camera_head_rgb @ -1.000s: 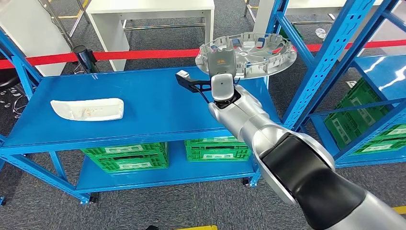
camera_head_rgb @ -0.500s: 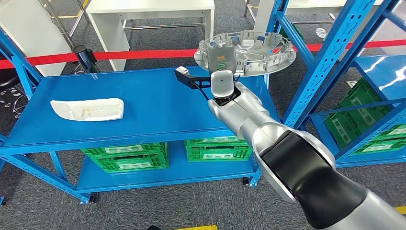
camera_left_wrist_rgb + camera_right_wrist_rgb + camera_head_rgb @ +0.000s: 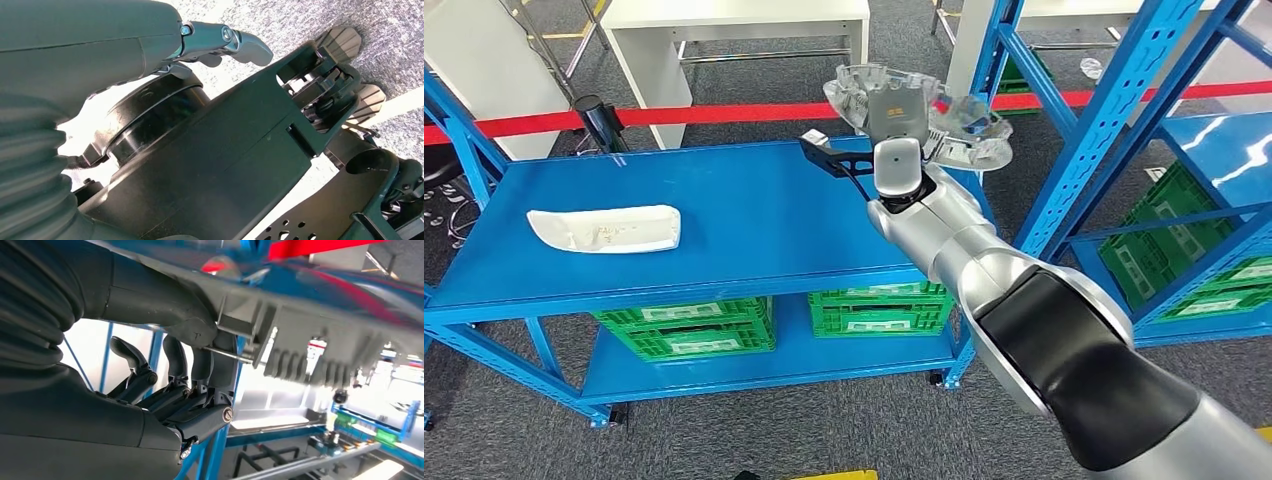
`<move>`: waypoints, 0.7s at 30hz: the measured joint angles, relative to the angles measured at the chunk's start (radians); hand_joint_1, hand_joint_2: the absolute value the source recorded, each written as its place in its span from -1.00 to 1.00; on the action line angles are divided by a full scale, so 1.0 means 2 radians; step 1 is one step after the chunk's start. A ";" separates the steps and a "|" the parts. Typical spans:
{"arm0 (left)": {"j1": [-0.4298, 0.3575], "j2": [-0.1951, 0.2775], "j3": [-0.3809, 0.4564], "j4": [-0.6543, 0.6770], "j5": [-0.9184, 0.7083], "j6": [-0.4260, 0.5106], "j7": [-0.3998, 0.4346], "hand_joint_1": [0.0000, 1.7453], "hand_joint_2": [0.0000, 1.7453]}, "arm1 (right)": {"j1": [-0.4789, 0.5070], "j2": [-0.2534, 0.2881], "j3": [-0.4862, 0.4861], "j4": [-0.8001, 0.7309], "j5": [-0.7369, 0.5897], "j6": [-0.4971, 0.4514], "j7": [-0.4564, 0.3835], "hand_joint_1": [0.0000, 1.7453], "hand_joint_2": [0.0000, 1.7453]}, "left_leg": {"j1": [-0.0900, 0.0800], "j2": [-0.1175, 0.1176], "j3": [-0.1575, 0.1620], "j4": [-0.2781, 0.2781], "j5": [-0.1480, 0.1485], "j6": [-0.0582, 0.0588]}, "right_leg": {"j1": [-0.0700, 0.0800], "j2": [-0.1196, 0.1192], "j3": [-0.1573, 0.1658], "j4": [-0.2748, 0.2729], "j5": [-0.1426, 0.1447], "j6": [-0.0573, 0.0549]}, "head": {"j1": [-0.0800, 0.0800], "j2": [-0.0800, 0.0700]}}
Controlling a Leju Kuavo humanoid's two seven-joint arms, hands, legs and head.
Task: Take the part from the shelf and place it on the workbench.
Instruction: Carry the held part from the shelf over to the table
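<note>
R hand (image 3: 898, 125) grips part (image 3: 964, 122), thumb (image 3: 165, 305) atop

Workbench (image 3: 724, 215): blue. Part (image 3: 964, 125): silver-grey. Moulding (image 3: 606, 229): white. Crates (image 3: 689, 328): green. Barrier tape (image 3: 704, 113): red. Floor (image 3: 824, 420): grey. Right hand (image 3: 896, 115): grey

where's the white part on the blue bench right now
In the head view the white part lies flat on the left of the blue workbench top, far from the right hand.
</note>
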 joint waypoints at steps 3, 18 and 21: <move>0.000 -0.001 0.000 0.000 0.001 0.000 -0.004 -1.00 1.00 | 0.000 -0.001 0.006 0.001 0.016 0.005 -0.008 1.00 1.00 | 0.000 0.000 0.000 0.000 0.000 0.000 | 0.000 0.000 0.000 0.000 0.000 0.000 | 0.000 0.000; -0.001 -0.001 0.000 0.000 0.009 0.000 -0.012 -1.00 1.00 | -0.001 0.000 0.019 0.001 0.022 0.004 -0.017 1.00 1.00 | -0.002 0.000 0.001 0.000 -0.001 0.008 | -0.003 0.000 0.001 -0.001 -0.001 0.007 | 0.000 0.000; -0.002 -0.002 0.000 0.000 0.009 0.000 -0.011 -1.00 1.00 | -0.002 -0.002 0.019 0.001 0.022 0.004 -0.017 1.00 1.00 | 0.002 0.004 0.003 -0.006 0.004 0.012 | -0.002 0.000 -0.013 0.036 -0.029 0.012 | 0.001 0.000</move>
